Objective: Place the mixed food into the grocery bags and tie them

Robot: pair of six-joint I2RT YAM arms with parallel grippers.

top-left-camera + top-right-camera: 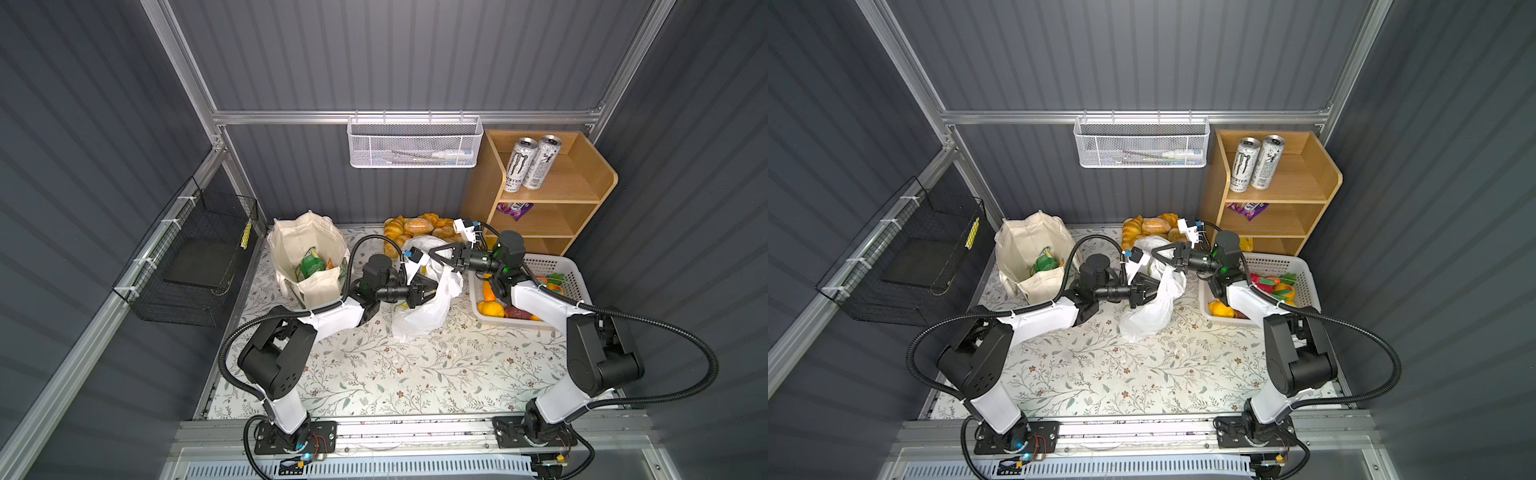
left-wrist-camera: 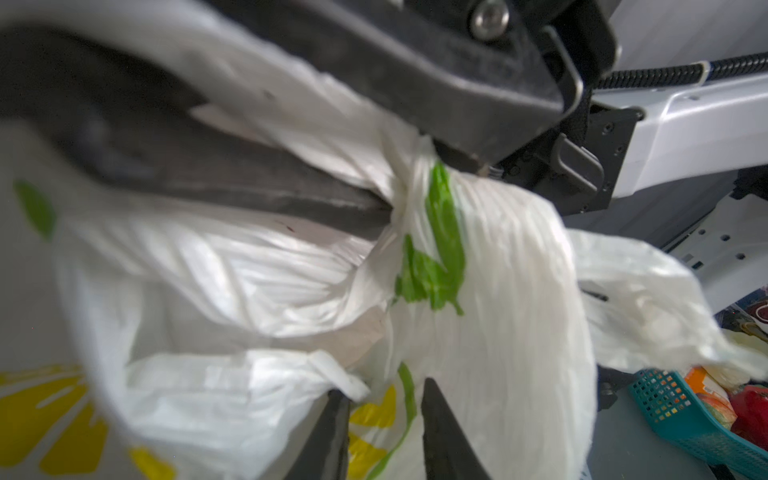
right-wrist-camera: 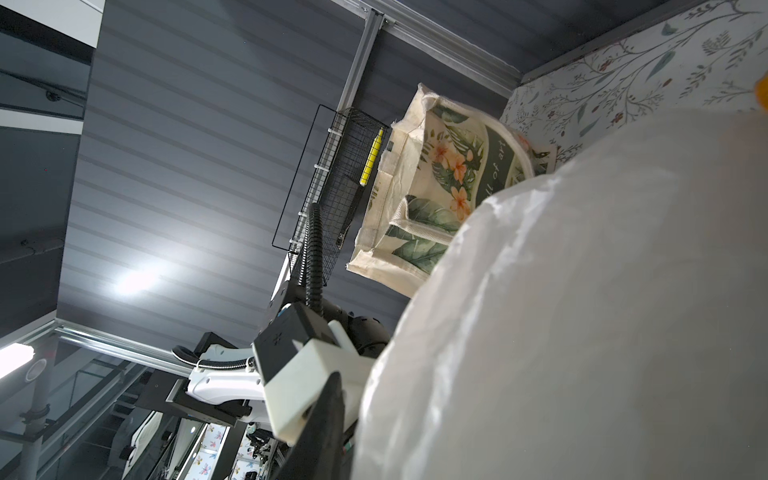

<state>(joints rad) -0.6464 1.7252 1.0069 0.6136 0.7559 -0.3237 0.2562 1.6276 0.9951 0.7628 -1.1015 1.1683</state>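
Observation:
The white plastic grocery bag (image 1: 422, 318) (image 1: 1148, 316) slumps mid-table, its top drawn up between both arms. My left gripper (image 1: 430, 291) (image 1: 1152, 291) is partly open around bunched film at the bag's left side. In the left wrist view that gripper (image 2: 382, 415) has green-and-yellow printed film (image 2: 498, 291) between its fingers. My right gripper (image 1: 438, 257) (image 1: 1160, 257) is closed at the bag's top, a twisted handle held between its fingers. The right wrist view shows one finger (image 3: 328, 419); the bag (image 3: 582, 291) hides the other. The canvas tote (image 1: 307, 257) (image 3: 436, 187) stands open at back left with a green packet (image 1: 311, 264) inside.
A white perforated basket (image 1: 540, 266) on the right holds toy produce (image 1: 490, 309). Bread rolls (image 1: 415, 228) lie behind the bag. A wooden shelf (image 1: 552, 195) carries two cans and a purple packet (image 1: 515, 210). A black wire basket (image 1: 195, 257) hangs on the left wall.

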